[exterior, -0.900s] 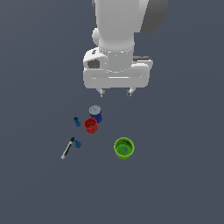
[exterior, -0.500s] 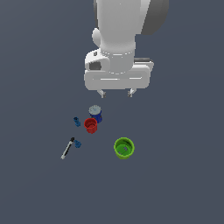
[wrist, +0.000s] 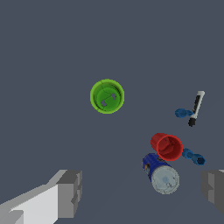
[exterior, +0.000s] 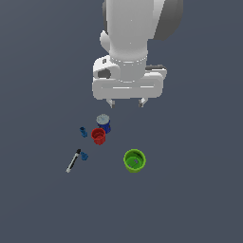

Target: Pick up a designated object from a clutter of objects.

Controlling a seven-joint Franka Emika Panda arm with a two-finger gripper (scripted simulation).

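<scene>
Two tiny dark-blue pieces lie in the clutter. The stubbier one [exterior: 84, 155] [wrist: 183, 113], wider at one end, lies beside the black-and-white marker [exterior: 73, 161] [wrist: 195, 108]. The longer one [exterior: 83, 131] [wrist: 194, 156] lies beside the red cup [exterior: 98, 136] [wrist: 166, 146]. The blue grey-topped can [exterior: 103, 123] [wrist: 161, 174] touches the red cup. The green cup [exterior: 134, 160] [wrist: 107, 96] stands apart. My gripper [exterior: 126, 102] [wrist: 142, 192] is open and empty. It hangs high above the table, nearest the can.
The table is a plain dark grey surface [exterior: 199, 190]. The cluttered items sit in a loose group toward the exterior view's left of the green cup.
The gripper has shifted only slightly, a little lower. None of the objects has moved.
</scene>
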